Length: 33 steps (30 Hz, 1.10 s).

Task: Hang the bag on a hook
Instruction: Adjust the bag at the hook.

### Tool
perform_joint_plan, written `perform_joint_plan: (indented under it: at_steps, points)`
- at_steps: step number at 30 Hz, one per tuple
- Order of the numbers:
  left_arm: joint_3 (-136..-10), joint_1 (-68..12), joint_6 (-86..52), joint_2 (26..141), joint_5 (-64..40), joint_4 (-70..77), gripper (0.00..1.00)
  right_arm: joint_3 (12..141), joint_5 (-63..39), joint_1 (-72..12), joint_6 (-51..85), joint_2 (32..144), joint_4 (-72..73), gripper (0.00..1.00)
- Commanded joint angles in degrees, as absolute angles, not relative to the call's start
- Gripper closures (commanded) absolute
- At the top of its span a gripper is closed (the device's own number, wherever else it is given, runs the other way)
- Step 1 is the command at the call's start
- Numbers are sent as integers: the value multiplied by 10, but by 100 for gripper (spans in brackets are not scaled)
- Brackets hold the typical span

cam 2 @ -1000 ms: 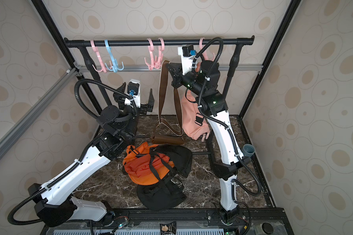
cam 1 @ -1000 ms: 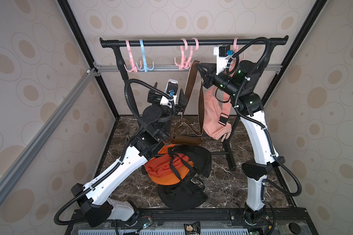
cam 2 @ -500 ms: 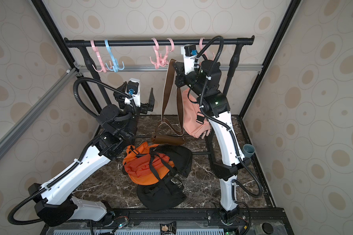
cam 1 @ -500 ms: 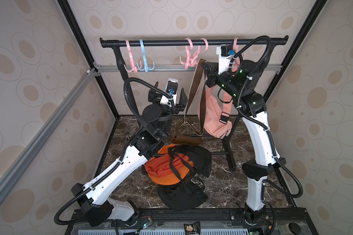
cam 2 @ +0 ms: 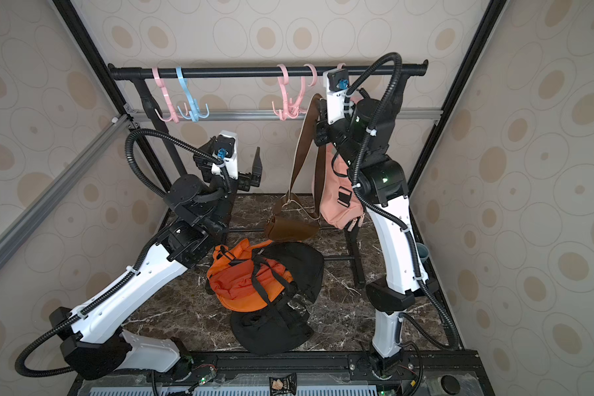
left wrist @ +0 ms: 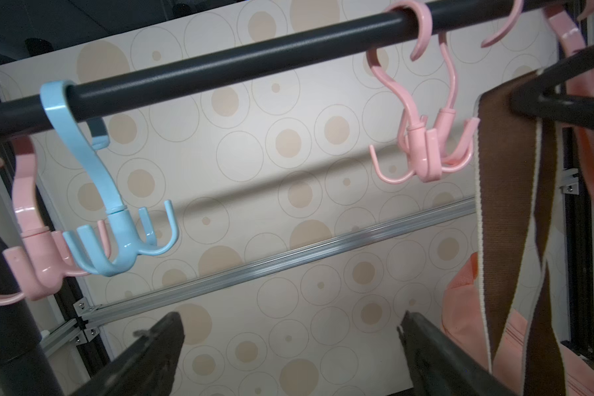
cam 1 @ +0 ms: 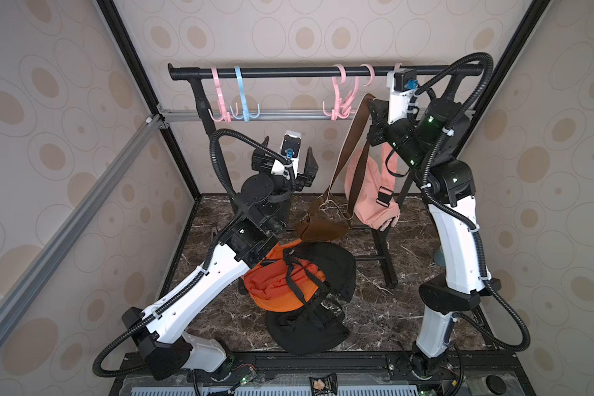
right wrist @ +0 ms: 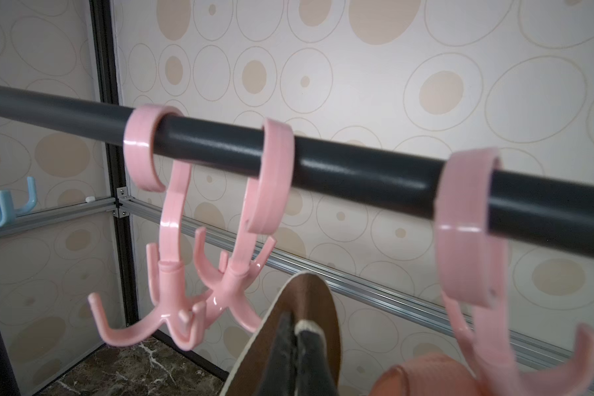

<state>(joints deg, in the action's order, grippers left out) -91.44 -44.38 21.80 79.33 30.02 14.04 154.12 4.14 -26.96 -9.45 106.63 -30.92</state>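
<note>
Right gripper clamped on brown strap, fingertips mostly buried in the fold; brown bag dangling below, just beside twin pink hooks under rod. Left gripper spread wide, empty, well below the rod. Pink bag half hidden behind right arm, its hook in sight of the right wrist camera. Five hooks counted: four pink, one blue. Four bags: brown, pink, orange, black, the last two heaped on the floor, black partly covered
</note>
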Motion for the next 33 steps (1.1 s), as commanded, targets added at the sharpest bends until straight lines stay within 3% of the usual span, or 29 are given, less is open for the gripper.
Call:
perform_joint_plan:
  at_steps: [1, 16, 23, 33]
  points:
    - [-929, -444, 216, 789, 297, 138, 0, 1527, 70, -267, -131, 1023, -265, 100]
    - [-918, -443, 226, 771, 299, 138, 0, 1576, -76, -262, -54, 1010, -293, 100]
    - [-894, -442, 231, 762, 302, 145, 0, 1573, -48, -268, -41, 991, -290, 100]
    - [-888, -439, 242, 760, 304, 155, 0, 1620, -50, -267, -69, 1059, -280, 100]
